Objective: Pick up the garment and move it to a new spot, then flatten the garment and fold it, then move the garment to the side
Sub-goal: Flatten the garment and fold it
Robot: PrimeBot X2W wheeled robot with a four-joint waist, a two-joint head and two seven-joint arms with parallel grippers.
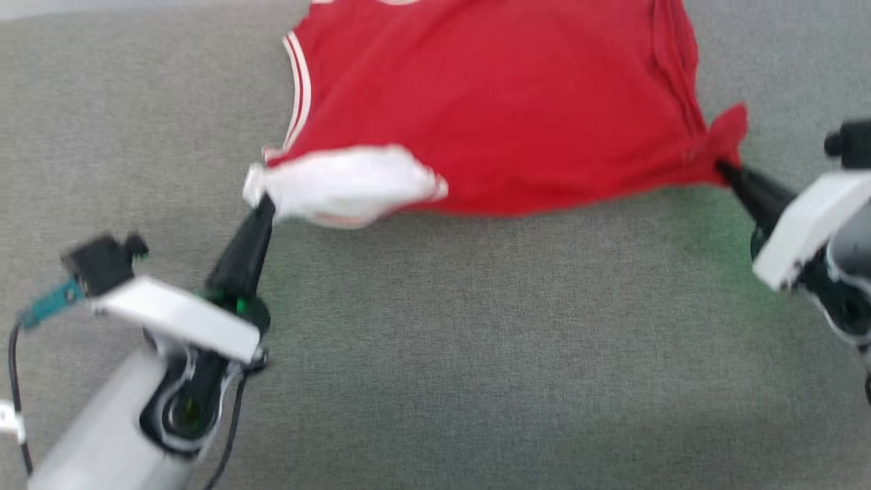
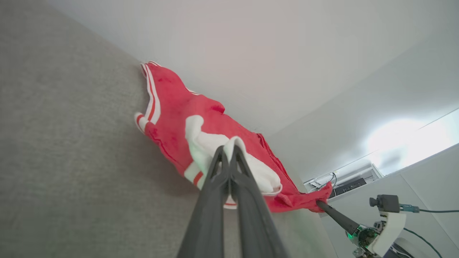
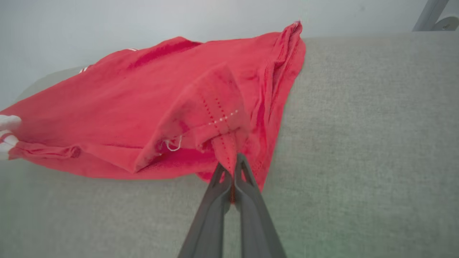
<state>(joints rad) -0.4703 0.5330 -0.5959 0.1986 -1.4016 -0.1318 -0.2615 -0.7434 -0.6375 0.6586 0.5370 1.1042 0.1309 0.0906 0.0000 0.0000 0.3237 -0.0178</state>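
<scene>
**Both pincers clamped on the near corners of the red garment**

Head view: A red jersey-style garment with white-and-red striped armhole trim lies spread on the grey cloth-covered tabletop. Its far part is cut off by the top of the view. At the garment's near left corner, the left pincer, its two long dark fingers pressed together, is clamped on the short white sleeve, which is bunched up there. At the garment's near right corner, the right pincer is closed on a puckered tip of red cloth. The near hem runs between the two grips.

Left wrist view: The left pincer's fingers are together, with the white sleeve draped over their tips. The red body lies beyond on the tabletop, with the striped trim at its far end. The right pincer pinches the garment's opposite corner.

Right wrist view: The right pincer's fingers are closed on a red hem corner with a dotted line of stitching, drawn up into a peak. The rest of the garment spreads away from that corner, with a bit of white sleeve at its far side.
</scene>
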